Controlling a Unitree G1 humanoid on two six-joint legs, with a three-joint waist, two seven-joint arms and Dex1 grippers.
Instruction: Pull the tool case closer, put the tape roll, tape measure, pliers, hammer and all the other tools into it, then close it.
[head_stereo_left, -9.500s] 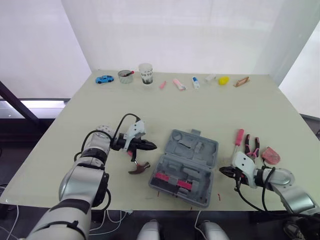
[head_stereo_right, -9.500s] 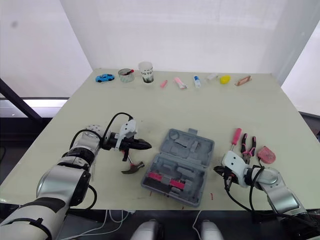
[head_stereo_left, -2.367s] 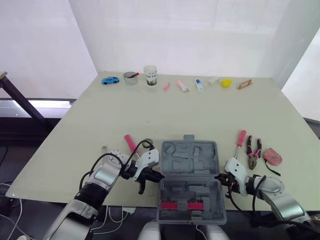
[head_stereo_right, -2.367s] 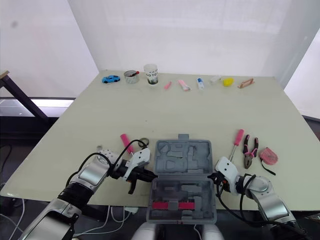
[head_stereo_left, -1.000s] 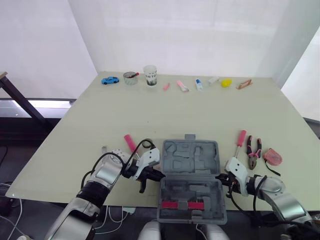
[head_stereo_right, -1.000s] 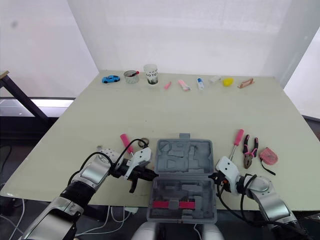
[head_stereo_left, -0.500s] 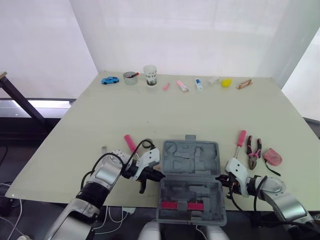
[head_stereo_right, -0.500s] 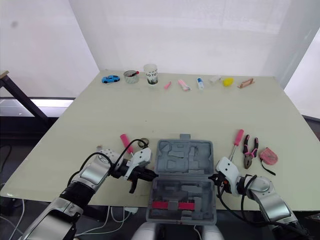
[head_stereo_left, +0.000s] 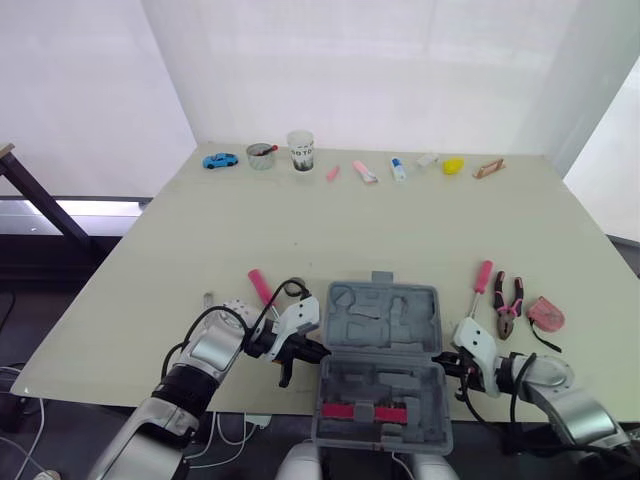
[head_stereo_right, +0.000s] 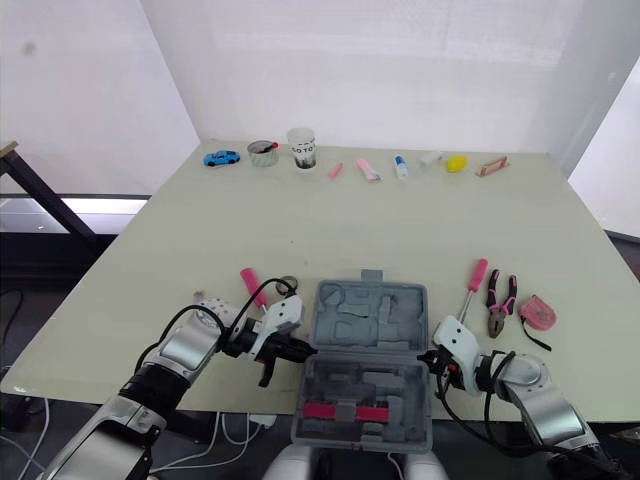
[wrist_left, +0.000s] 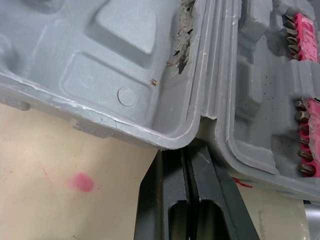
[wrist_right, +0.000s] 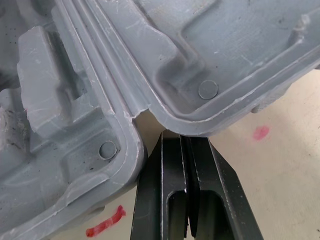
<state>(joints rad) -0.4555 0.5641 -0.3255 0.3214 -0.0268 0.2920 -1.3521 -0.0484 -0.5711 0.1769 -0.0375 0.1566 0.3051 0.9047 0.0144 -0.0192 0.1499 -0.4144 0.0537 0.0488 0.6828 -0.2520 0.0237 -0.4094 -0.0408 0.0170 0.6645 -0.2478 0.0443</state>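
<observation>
I have the open grey plastic tool case (head_stereo_left: 383, 350) at the table's near edge, between my arms. The left gripper (head_stereo_left: 316, 351) and right gripper (head_stereo_left: 443, 361) both have their fingers pressed together. Their tips are wedged into the hinge notches on either side, presumably so the case drags squarely. The pink-handled pliers (head_stereo_left: 508, 298) wait to its right.

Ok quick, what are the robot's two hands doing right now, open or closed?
Left gripper: closed, empty, tips at the tool case hinge notch.
Right gripper: closed, empty, tips at the opposite hinge notch.
</observation>
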